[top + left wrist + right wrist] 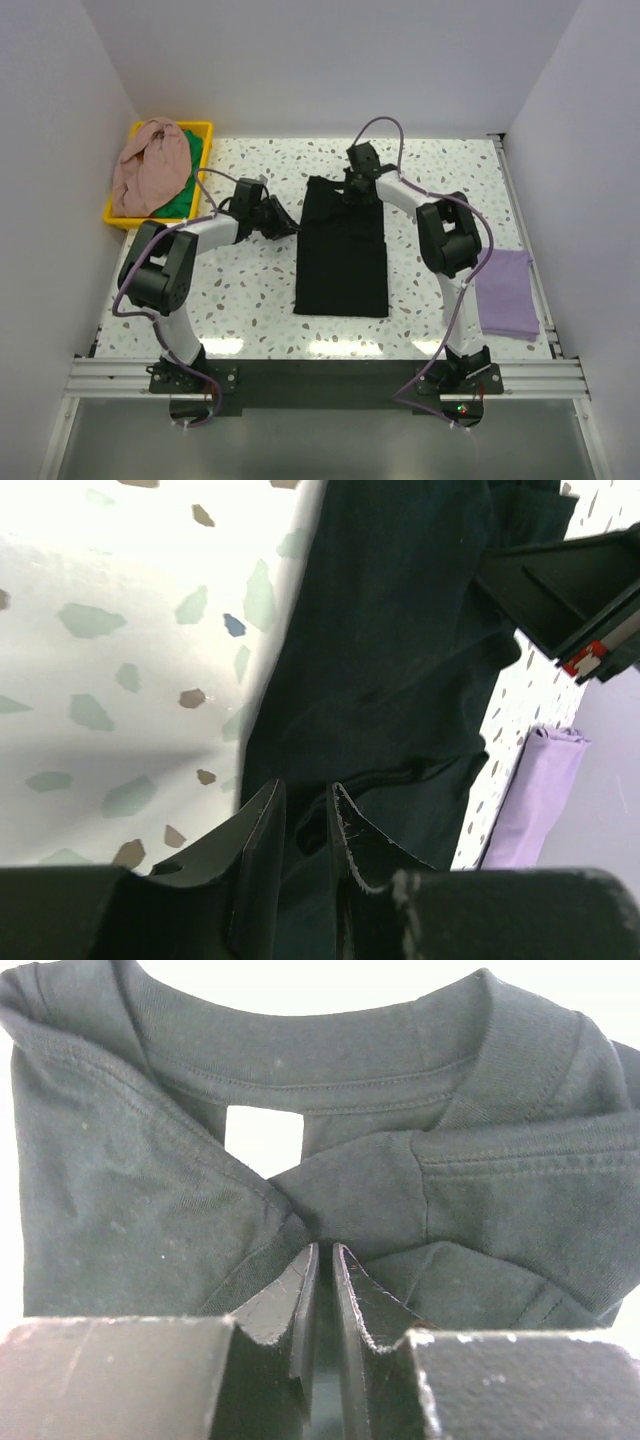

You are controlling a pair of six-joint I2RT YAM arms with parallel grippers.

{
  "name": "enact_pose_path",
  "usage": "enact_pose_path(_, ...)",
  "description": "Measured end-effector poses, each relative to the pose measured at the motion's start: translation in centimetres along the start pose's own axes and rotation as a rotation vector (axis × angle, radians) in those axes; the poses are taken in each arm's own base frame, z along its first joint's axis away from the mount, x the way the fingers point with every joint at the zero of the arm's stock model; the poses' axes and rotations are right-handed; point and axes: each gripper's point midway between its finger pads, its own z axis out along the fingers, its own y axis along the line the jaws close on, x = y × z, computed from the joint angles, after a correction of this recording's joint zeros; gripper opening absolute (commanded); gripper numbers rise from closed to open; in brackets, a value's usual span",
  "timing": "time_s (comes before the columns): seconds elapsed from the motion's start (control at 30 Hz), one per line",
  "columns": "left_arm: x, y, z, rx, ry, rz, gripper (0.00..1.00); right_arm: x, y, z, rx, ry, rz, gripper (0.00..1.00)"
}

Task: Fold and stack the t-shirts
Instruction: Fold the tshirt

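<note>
The black t-shirt [340,260] lies on the table folded into a long narrow strip, collar at the far end. My left gripper [283,222] sits at the strip's upper left edge; in the left wrist view its jaws [305,785] stand apart over the black cloth [400,650], gripping nothing. At the collar end is my right gripper [355,185]. The right wrist view shows its jaws [325,1247] parted by a narrow gap just short of the folded sleeves and collar [320,1070]. A folded lavender t-shirt [505,293] lies at the right.
A yellow bin [205,128] at the back left holds a crumpled pink t-shirt [148,165] and a green one [185,195]. White walls close in the table on three sides. The lavender shirt [540,790] and the right arm [570,600] show in the left wrist view.
</note>
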Motion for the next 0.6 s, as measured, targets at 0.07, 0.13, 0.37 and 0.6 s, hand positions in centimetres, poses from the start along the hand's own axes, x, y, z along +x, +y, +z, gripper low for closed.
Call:
enact_pose_path(0.07,-0.4,0.3,-0.1,-0.002,-0.004,-0.009,0.28,-0.8,0.6,0.8,-0.015,-0.008,0.002,0.19)
enact_pose_path(0.13,-0.6,0.4,-0.2,0.000,-0.007,-0.013,0.29,-1.6,1.0,1.3,-0.026,-0.020,0.006,0.23)
enact_pose_path(0.37,-0.7,0.5,-0.4,0.011,0.003,-0.005,0.32,-3.3,1.9,1.9,-0.075,-0.034,0.042,0.51)
enact_pose_path(0.6,-0.4,0.2,-0.7,0.028,0.016,-0.001,0.35,-4.5,1.5,1.3,-0.095,-0.048,0.076,0.66)
